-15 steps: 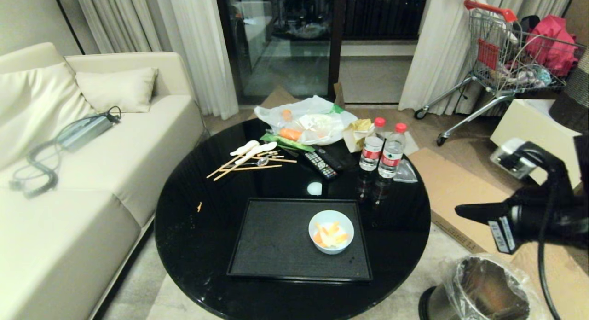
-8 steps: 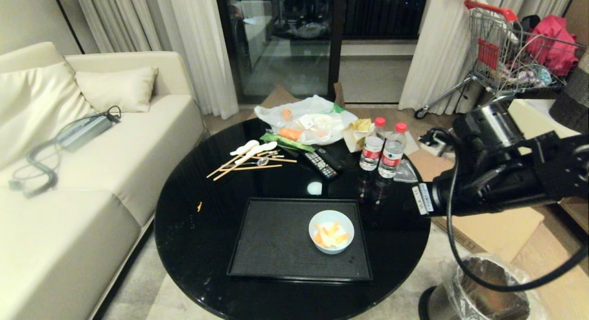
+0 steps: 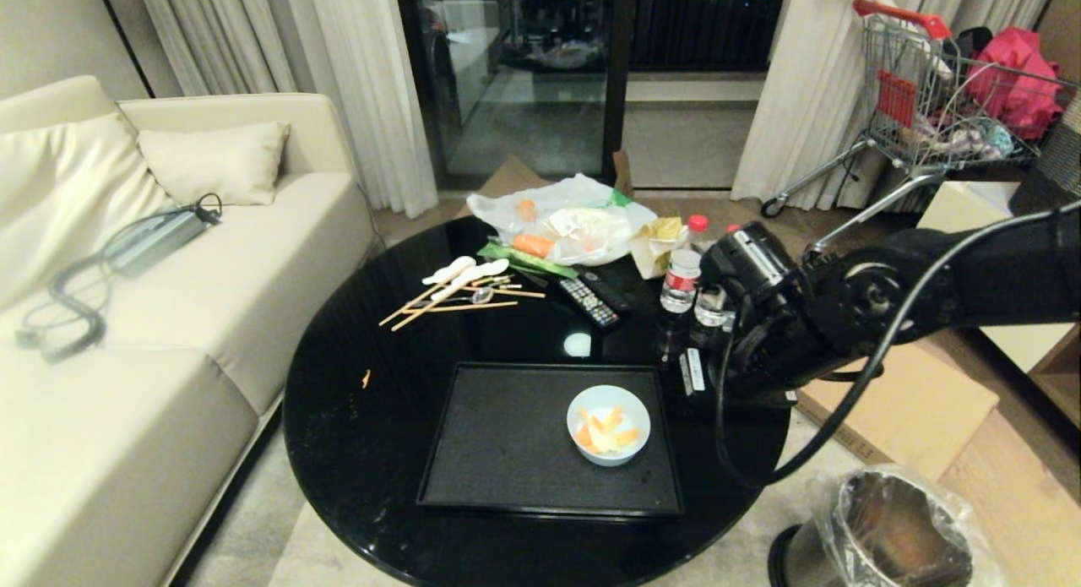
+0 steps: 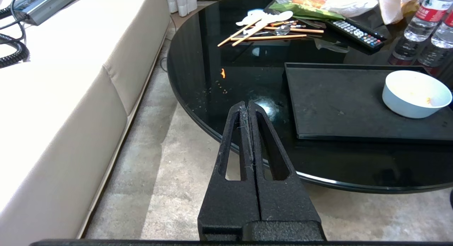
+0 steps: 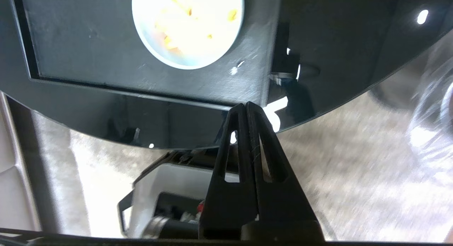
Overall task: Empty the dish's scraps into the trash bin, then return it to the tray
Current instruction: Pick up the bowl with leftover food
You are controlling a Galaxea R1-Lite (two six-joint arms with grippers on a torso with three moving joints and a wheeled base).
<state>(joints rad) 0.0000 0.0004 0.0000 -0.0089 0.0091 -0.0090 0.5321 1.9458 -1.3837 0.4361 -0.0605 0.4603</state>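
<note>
Right gripper [image 5: 245, 106] pinched shut, empty — held above the table edge, at 3 o'clock of the bowl [image 3: 608, 424]; scraps [image 3: 605, 431] seen inside.

Sofa [image 3: 169, 334] on the left with a cable [image 3: 59, 308] on it; table [image 3: 372, 452] has chopsticks [image 3: 456, 298], a remote [image 3: 589, 301], water bottles [image 3: 680, 270], plastic bag [image 3: 562, 220]. Shopping cart [image 3: 937, 97] behind.

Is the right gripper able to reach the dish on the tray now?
Probably yes. The right gripper is shut and above the table edge near the tray. Nothing stands between it and the dish, though it must open first.
</note>
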